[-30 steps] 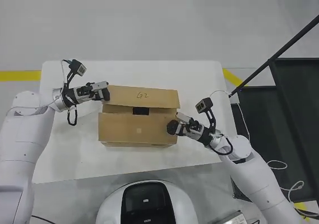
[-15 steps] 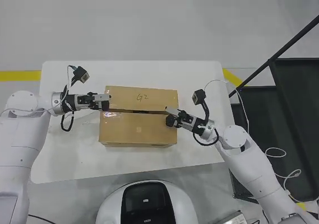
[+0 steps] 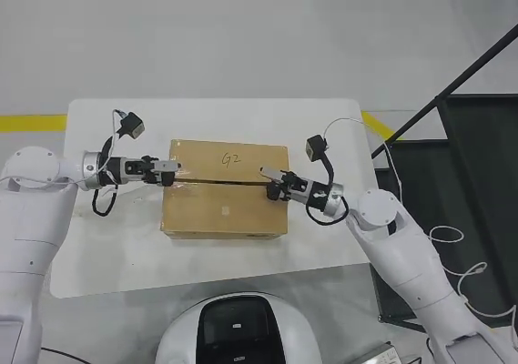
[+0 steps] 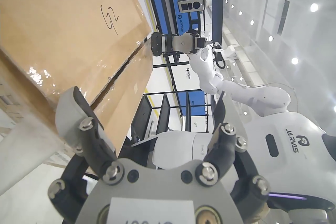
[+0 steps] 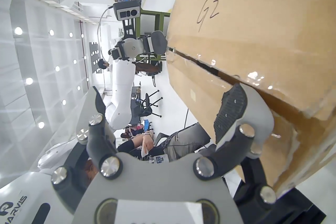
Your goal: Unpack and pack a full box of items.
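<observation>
The white rectangular table (image 3: pixel 113 246) carried the task's one thing, a brown cardboard box (image 3: pixel 227 205), which sat near the middle of the tabletop. Both top flaps lay folded down, meeting in a narrow seam that ran lengthwise from one short end to the other. A handwritten mark sat on the far flap.

In the left wrist view the box (image 4: pixel 65 25) showed glossy clear tape (image 4: pixel 39 75) wrinkled over its near edge. In the right wrist view the box (image 5: pixel 249 38) showed the same sheen at its near end.

The left gripper (image 3: pixel 169 169) was at the box's left end, level with the seam. Its claw (image 4: pixel 148 109) was released, fingers spread wide, one finger (image 4: pixel 78 107) against the cardboard edge.

The right gripper (image 3: pixel 270 180) was at the opposite end of the seam. It (image 5: pixel 165 104) was likewise released, and one ribbed pad (image 5: pixel 231 104) lay against the box's top edge.
</observation>
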